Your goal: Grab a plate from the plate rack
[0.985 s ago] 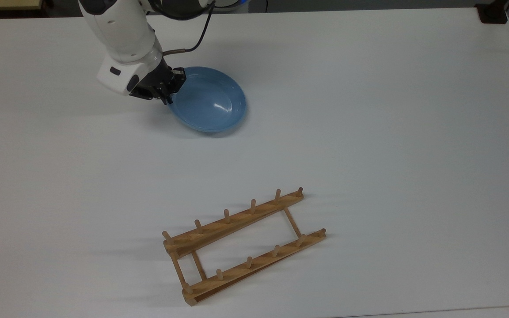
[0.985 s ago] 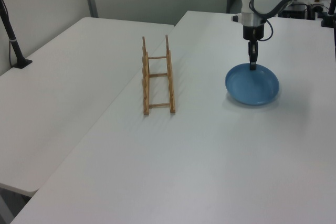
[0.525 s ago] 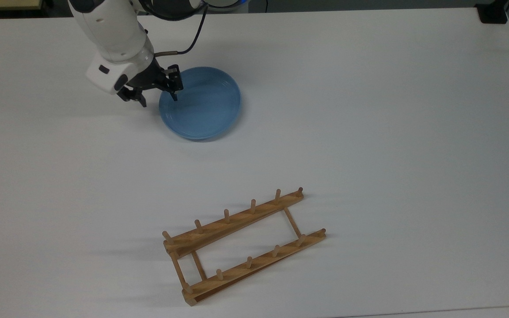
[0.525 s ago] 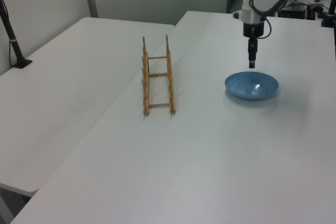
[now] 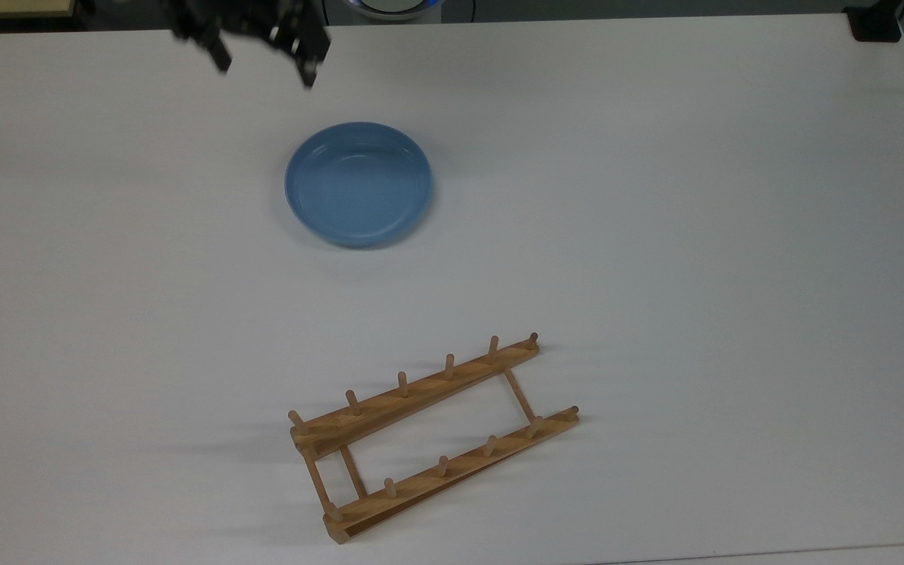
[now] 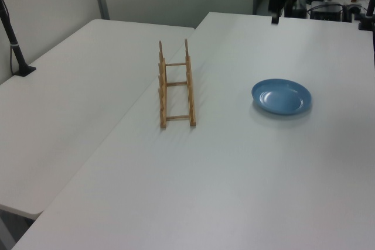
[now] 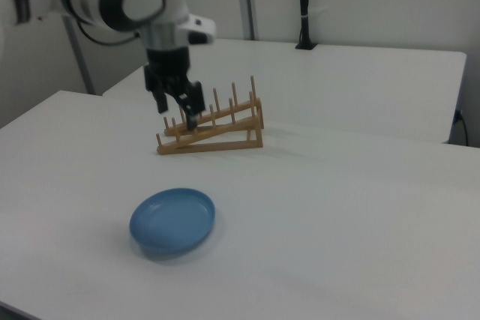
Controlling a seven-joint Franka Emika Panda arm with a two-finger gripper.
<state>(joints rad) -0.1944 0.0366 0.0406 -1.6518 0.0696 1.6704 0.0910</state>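
The light-blue plate lies flat and upright on the white table, apart from the rack; it also shows as plate and plate. The wooden plate rack stands empty nearer the top view's bottom edge, seen too as rack and rack. My gripper hangs open and empty, raised well above the table beyond the plate toward the top view's upper left. In the right view the gripper hovers high over the plate, in front of the rack.
A black post base sits at the table's far corner in the top view's upper right. A second white table adjoins on the left view's left, with a black post on it.
The gripper, shut on the tilted plate's rim a second ago, opened and let it settle flat. It then rose and drew back toward the top view's upper edge.
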